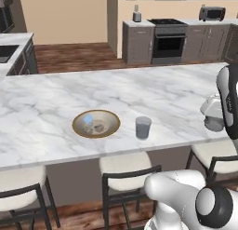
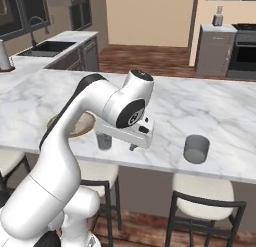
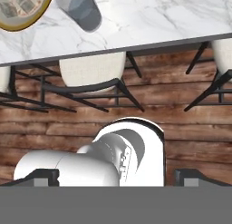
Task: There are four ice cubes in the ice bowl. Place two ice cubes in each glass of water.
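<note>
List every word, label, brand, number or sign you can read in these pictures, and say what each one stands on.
None can be read.
Arm link: small dark marks, too blurred to read.
Toaster oven and stove: no legible markings.
Ice bowl and glass of water: no lettering.

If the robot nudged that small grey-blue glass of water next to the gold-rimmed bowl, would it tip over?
Probably not easily. The small grey-blue glass tumbler looks short and straight-sided with a flat base, so it would likely slide on the smooth marble counter rather than tip. The water inside probably adds weight low down, though a hard push might slosh it.
</note>
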Motion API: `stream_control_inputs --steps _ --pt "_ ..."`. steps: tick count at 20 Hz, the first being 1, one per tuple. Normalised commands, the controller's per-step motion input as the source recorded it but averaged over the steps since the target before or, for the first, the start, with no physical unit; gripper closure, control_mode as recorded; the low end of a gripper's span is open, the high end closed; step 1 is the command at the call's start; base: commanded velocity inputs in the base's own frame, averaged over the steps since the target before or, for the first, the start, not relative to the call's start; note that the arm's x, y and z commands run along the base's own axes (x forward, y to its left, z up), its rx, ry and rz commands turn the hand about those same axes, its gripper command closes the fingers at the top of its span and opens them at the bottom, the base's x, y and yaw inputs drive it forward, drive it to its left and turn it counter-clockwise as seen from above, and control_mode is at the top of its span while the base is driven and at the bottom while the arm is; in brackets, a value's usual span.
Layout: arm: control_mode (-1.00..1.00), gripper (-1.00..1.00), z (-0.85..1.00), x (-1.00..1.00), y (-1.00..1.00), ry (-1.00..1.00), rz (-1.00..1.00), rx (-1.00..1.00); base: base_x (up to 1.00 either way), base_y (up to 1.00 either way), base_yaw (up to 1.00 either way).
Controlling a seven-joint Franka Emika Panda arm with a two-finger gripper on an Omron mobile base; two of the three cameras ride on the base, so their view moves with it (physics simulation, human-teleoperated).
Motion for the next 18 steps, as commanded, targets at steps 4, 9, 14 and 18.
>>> stream_control_inputs --steps 4,9,14,18 --pt "1.00 -1.00 0.00 0.00 0.00 0.00 0.00 0.00 0.00 -0.44 0.00" --pt "1.00 -1.00 0.00 0.00 0.00 0.00 0.00 0.00 0.03 -0.44 0.00" --pt "1.00 -1.00 0.00 0.00 0.00 0.00 0.00 0.00 0.10 -0.43 0.00" --pt "1.00 -1.00 0.00 0.00 0.00 0.00 0.00 0.00 0.21 -0.41 0.00"
